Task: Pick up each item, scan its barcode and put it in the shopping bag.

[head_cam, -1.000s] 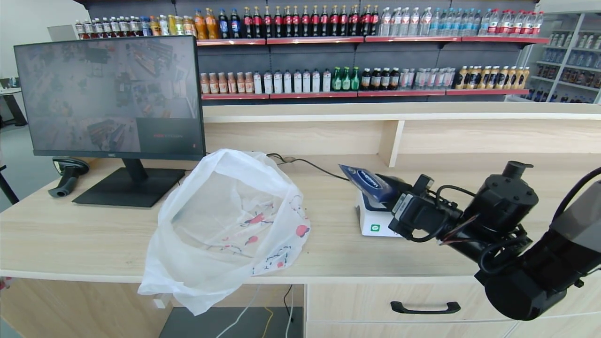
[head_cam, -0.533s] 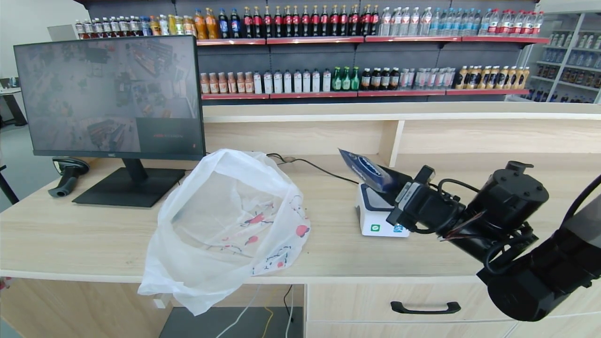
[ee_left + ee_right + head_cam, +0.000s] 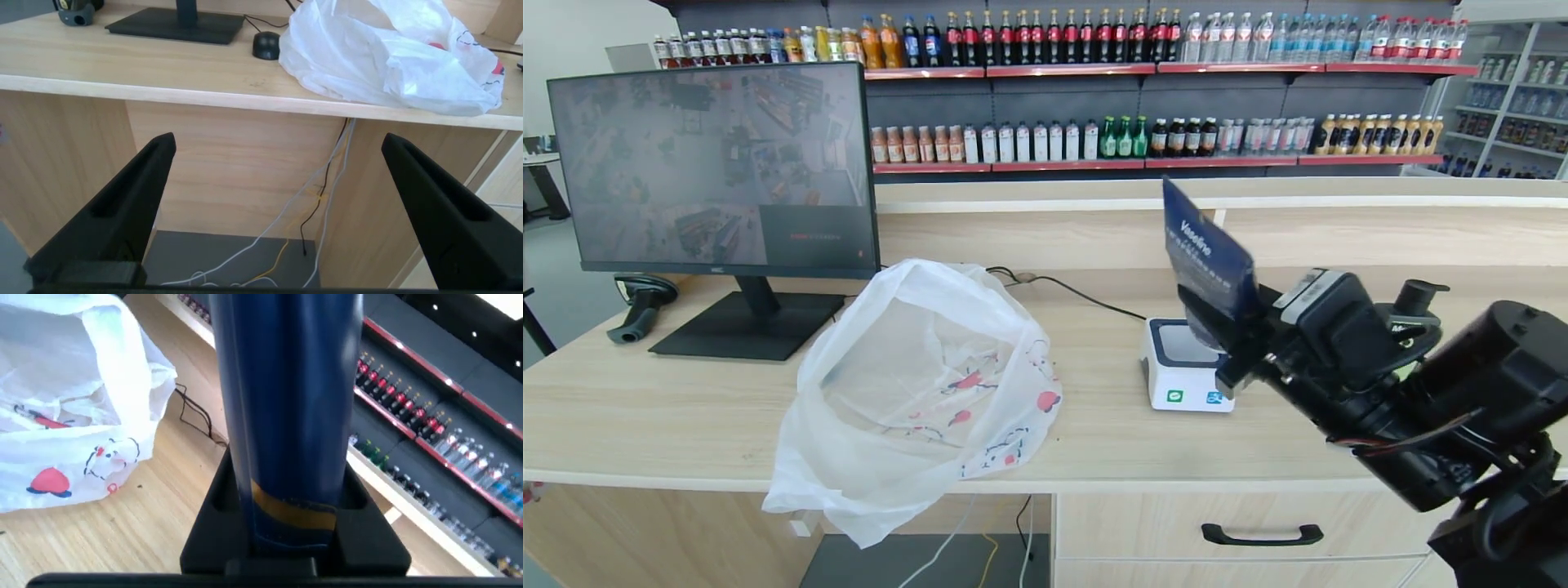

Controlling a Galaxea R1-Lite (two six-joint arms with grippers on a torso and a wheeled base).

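— Where's the grip?
— The right fingers (image 3: 209, 513) are clamped on the blue tube's (image 3: 1205, 255) lower end. It stands tilted in the air above the scanner (image 3: 1181, 374).
— The risk?
— Held that low, it may pivot or slip, and the bag (image 3: 915, 384) sags on the desk (image 3: 645, 418), so it could land outside. The left fingers (image 3: 122, 208) hang apart below the desk's edge.

The right pincer (image 3: 1223, 339) hides the lower end of the dark blue tube (image 3: 1207, 260) and the right rear corner of the barcode scanner (image 3: 1176, 382). Nothing can be seen inside the shopping bag (image 3: 915, 384).
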